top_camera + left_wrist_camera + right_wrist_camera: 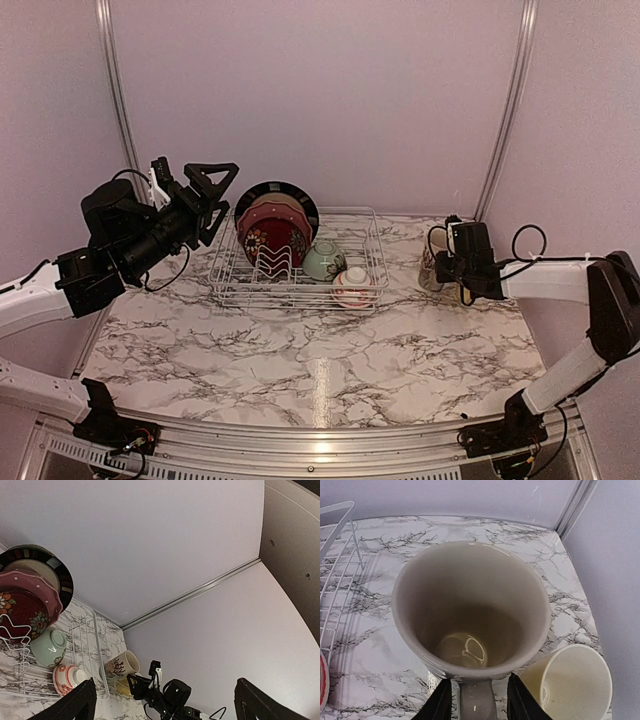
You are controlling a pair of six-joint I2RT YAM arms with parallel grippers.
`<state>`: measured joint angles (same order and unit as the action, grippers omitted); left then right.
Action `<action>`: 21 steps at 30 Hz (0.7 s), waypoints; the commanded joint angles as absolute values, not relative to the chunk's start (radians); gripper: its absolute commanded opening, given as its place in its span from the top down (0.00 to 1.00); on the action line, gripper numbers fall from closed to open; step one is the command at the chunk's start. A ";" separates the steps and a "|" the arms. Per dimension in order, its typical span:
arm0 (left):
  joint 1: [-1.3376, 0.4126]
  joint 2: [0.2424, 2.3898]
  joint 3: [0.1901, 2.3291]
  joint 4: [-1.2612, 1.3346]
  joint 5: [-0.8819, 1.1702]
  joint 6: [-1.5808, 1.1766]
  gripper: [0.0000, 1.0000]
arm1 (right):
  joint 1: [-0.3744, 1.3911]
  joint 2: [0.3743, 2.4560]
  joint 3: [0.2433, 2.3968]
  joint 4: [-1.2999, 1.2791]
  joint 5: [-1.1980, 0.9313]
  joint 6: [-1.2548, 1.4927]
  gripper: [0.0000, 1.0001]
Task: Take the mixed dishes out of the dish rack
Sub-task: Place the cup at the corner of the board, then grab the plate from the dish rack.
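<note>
The white wire dish rack (372, 250) holds upright a black-rimmed plate (300, 198), a pink plate (288, 212) and a dark-red flowered plate (268, 240). A pale green bowl (323, 260) and a red-white patterned bowl (352, 286) also sit in it. My left gripper (208, 192) is wide open and empty, raised left of the plates. My right gripper (452, 262) is right of the rack. Its fingers (440, 702) flank the handle of the cream mug (470, 610) with small gaps on both sides. A yellow mug (575, 685) stands beside it.
The marble table (320, 350) runs forward from the rack. Walls close the back and both sides, and the right corner is just behind the mugs. The left wrist view shows the rack (95, 650), the cream mug (120, 666) and the right arm (175, 695).
</note>
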<state>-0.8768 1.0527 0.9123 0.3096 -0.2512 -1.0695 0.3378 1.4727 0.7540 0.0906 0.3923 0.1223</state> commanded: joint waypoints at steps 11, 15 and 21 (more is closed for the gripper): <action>-0.874 1.039 0.904 0.332 -0.244 -1.052 0.01 | 0.334 1.343 0.799 0.072 0.379 0.140 0.53; -0.873 1.041 0.904 0.333 -0.242 -1.051 0.01 | 0.334 1.311 0.788 0.044 0.360 0.146 0.52; -0.874 1.042 0.905 0.311 -0.242 -1.034 0.01 | 0.344 1.227 0.786 -0.033 0.309 0.142 0.48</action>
<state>-0.8768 1.0523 0.9123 0.3096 -0.2504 -1.0645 0.3378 1.2873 0.7727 0.0448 0.3557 0.1341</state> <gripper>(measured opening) 0.990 0.513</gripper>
